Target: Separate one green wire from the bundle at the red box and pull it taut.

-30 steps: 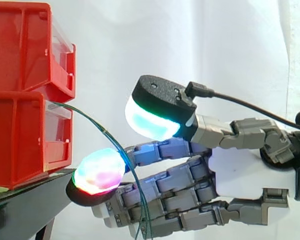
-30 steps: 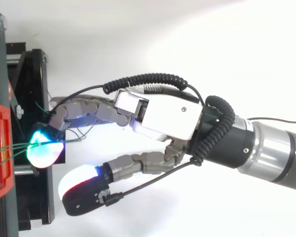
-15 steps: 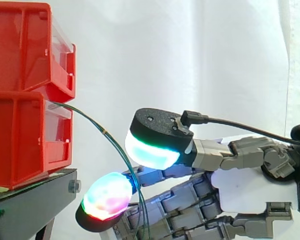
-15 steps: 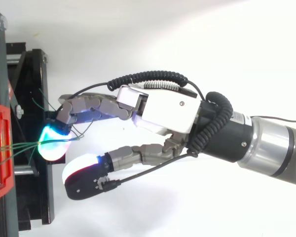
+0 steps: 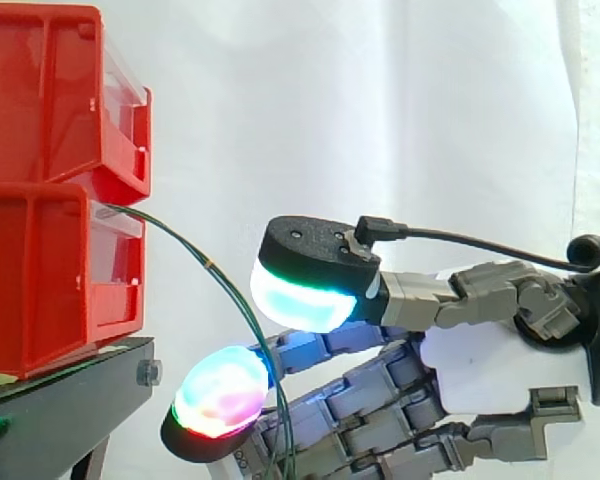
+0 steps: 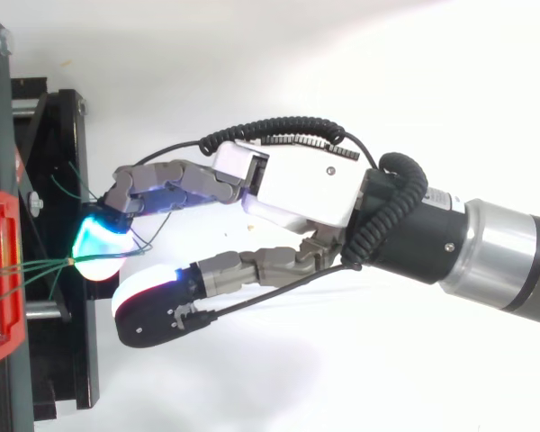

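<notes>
A bundle of thin green wires (image 5: 210,265) leaves the front of the lower red box (image 5: 40,290) and arcs down to the right, dropping out of view at the bottom of the side view. From above, the wires (image 6: 36,266) run right from the red box (image 6: 0,288) and fan out at a glowing fingertip (image 6: 99,252). My hand (image 5: 480,360) reaches in from the right with its fingers nearly straight. One glowing pad (image 5: 220,392) lies just left of the hanging wires, and the thumb pad (image 5: 300,295) sits above it with a gap between. The hand (image 6: 297,184) is open.
A second red bin (image 5: 50,90) is stacked on the lower one. Both rest on a black stand (image 5: 70,400) whose frame (image 6: 54,180) lies under the fingertips. A white curtain hangs behind.
The hand has dropped lower and drawn back a little to the right, away from the box. The thumb has come closer to the fingers. The wires still hang slack.
</notes>
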